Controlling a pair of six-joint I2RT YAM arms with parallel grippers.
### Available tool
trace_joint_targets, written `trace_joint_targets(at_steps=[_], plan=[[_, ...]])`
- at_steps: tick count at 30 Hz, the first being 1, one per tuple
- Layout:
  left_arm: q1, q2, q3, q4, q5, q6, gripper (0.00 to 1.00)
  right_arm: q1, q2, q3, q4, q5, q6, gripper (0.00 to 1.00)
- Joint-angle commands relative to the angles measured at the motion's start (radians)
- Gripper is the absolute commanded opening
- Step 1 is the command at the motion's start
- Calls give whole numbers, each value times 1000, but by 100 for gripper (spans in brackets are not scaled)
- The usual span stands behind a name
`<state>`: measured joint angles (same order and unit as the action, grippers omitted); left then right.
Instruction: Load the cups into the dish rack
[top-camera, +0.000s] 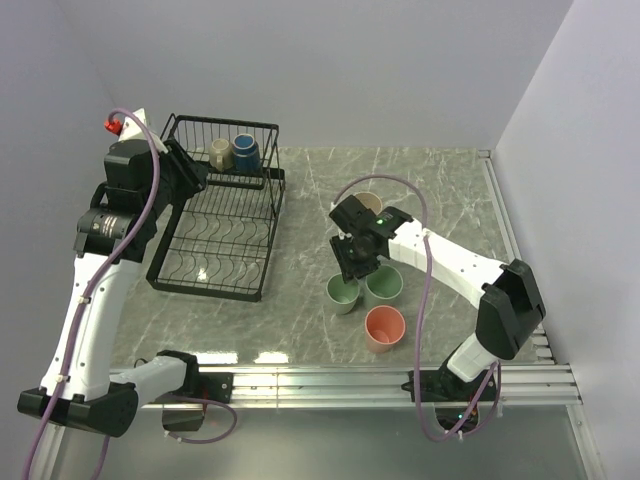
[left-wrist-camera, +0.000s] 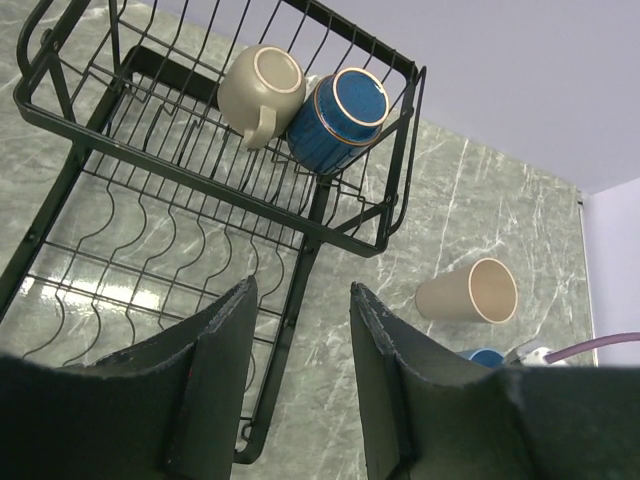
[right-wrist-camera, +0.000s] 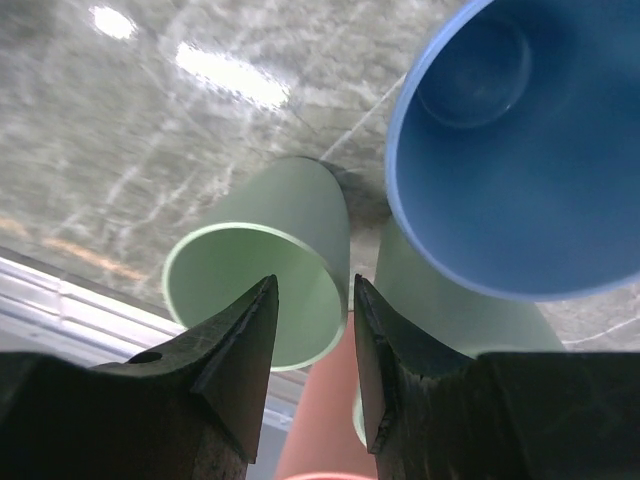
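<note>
The black wire dish rack (top-camera: 215, 235) stands at the left, and its raised basket holds a small beige mug (top-camera: 220, 152) and a small dark-blue cup (top-camera: 245, 150). My left gripper (top-camera: 188, 172) hovers over the rack, open and empty. The left wrist view shows the mug (left-wrist-camera: 262, 88), the dark-blue cup (left-wrist-camera: 338, 108) and a beige tumbler (left-wrist-camera: 468, 291) standing upright. My right gripper (right-wrist-camera: 315, 285) is open above a pale green cup (right-wrist-camera: 300, 215), its fingers on either side of the rim. A second green cup (right-wrist-camera: 450, 315), a light blue cup (right-wrist-camera: 520, 150) and a salmon cup (right-wrist-camera: 320, 420) crowd around it.
In the top view the two green cups (top-camera: 343, 292) (top-camera: 383, 286) and the salmon cup (top-camera: 385, 327) stand upright near the metal rail (top-camera: 400, 378) at the table's front edge. The beige tumbler (top-camera: 370, 203) stands behind the right gripper (top-camera: 352, 265). White walls close in the back and right.
</note>
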<state>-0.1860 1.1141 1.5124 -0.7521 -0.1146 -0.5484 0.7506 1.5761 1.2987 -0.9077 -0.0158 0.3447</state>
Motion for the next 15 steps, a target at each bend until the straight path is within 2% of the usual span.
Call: trace_joint_targets(at_steps=[1,11,13,15], plan=[[-3,-23,-4,5,-14,-27,48,29,9,-19,9,65,-27,44],[-3,-17,-3,-1,-5,-27,47,50,19,-67,55,102,-3,42],[-3,-14,-4,-3,-5,-25,47,56,22,-68,58,109,4,38],[-3,-16,-8,-1,-5,-27,47,62,24,-65,59,111,5,26]])
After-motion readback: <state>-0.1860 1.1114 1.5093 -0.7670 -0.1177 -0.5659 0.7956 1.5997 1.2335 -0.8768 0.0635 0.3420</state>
